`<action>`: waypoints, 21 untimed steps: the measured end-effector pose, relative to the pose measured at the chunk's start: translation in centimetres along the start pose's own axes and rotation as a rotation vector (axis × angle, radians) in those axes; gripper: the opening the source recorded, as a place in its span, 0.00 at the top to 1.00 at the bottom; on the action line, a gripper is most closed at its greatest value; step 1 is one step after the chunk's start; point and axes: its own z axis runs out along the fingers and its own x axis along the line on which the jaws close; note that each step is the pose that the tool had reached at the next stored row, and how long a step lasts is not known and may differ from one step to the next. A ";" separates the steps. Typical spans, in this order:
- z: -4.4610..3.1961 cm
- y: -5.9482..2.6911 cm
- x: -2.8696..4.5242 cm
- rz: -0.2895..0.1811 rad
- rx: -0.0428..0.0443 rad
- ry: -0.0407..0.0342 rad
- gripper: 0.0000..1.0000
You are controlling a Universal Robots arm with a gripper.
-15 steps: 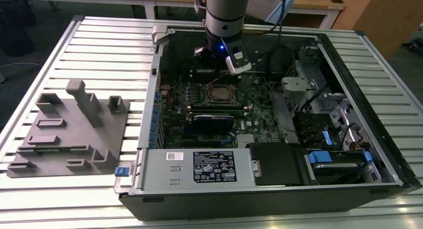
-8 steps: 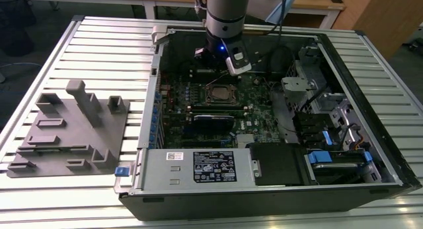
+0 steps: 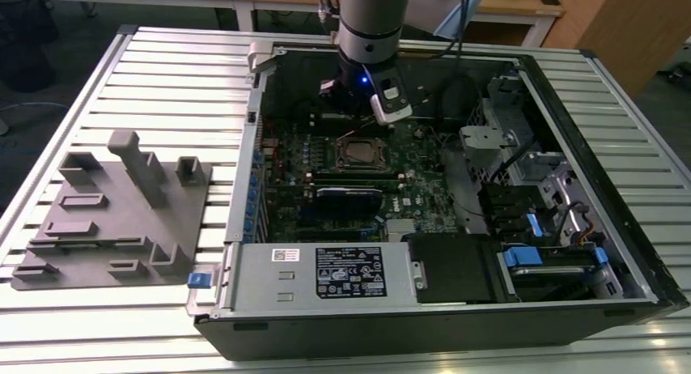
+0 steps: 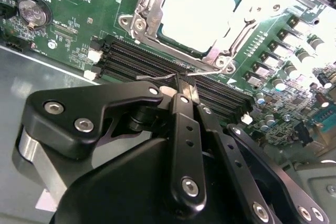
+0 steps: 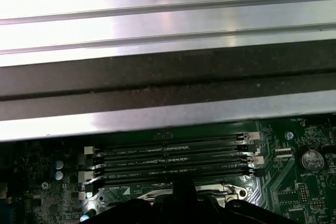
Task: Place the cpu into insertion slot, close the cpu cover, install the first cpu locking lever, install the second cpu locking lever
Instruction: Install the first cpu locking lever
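I'm working over a slatted aluminium table (image 3: 162, 74) in a workshop room, with wooden desks (image 3: 519, 2) behind it. An open computer case (image 3: 432, 333) lies flat on the slats. A grey fixture tray (image 3: 108, 212) sits beside the case on the exterior view's left. The arm (image 3: 367, 18) reaches down into the case over the green circuit board (image 3: 426, 176).

In the second wrist view the gripper (image 4: 184, 85) has its black fingers (image 4: 181, 129) drawn together, and I see no gap at the tips. The tips hang over the long black memory slots (image 4: 136, 61), partway along a thin wire locking lever (image 4: 155, 76) that shows on both sides of them. I cannot tell whether the wire is pinched between the tips or only touches them.

Just beyond the jaws, past the memory slots, is the insertion slot (image 3: 339, 155). The cpu (image 4: 197, 14) is seated in it, and its bright metal top shows through the window of the cpu cover (image 4: 148, 3). The cover appears to lie down around the chip. A coin cell (image 4: 32, 10) sits on the board well off to the side of the jaws. The memory slots are between the fingertips and the socket's metal rim.
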 end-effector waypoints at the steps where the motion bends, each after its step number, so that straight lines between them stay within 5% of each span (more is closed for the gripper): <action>1: 0.04 0.01 -0.13 0.001 0.0010 -0.0003 0.89; 14: 0.37 0.08 -0.53 0.002 0.0056 -0.0023 0.89; 21: 0.83 -0.02 -0.52 -0.003 0.0034 -0.0261 0.89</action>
